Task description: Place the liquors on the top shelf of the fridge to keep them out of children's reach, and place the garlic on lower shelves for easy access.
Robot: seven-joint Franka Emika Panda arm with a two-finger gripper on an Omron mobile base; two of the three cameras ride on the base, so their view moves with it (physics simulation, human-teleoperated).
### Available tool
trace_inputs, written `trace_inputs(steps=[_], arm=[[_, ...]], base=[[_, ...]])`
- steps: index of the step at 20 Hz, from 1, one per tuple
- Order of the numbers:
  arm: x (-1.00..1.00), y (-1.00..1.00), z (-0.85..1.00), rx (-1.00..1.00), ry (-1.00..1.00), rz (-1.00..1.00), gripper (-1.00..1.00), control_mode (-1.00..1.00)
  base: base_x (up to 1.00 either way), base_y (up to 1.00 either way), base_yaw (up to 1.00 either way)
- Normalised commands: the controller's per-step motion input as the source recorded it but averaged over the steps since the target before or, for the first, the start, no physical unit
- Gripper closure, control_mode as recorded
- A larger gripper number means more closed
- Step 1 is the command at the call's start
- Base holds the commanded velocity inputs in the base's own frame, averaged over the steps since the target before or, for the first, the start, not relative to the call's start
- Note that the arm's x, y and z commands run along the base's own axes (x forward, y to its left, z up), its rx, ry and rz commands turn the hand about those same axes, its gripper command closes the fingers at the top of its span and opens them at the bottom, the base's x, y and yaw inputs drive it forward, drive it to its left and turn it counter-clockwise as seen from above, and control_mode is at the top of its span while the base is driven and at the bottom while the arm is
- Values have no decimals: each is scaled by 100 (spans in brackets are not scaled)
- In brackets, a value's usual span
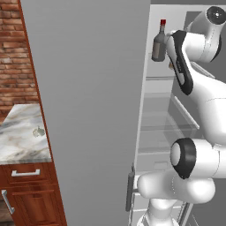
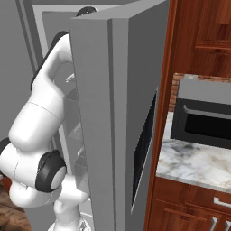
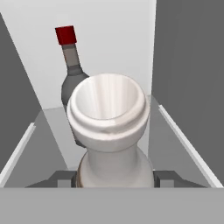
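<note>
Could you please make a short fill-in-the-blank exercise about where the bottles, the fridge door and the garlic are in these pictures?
1. The cap of the dark grey bottle is ____ in colour.
2. The gripper is shut on the ____ bottle.
3. The fridge has its door standing ____.
4. The garlic lies on the marble ____.

Missing words: red; pale cream; open; counter

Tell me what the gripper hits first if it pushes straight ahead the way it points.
Probably the dark bottle. It stands just behind the cream bottle that the gripper holds. The fridge's back wall lies beyond. The gap between bottles is hard to judge.
</note>
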Motion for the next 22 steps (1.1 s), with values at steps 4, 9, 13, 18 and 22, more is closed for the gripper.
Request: trace_inputs(steps=[4,9,13,18,22], arm=[[24,0,-78,-1,0,0,100,-100],[12,0,-97,-3,-2,0,100,-100],[0,0,-82,-3,0,0,100,-100],[-4,0,-33,0,0,0,100,-100],[-8,0,0,0,9,0,100,-100]], base=[[0,0,0],[0,0,0],[0,0,0],[0,0,0],[0,0,0]])
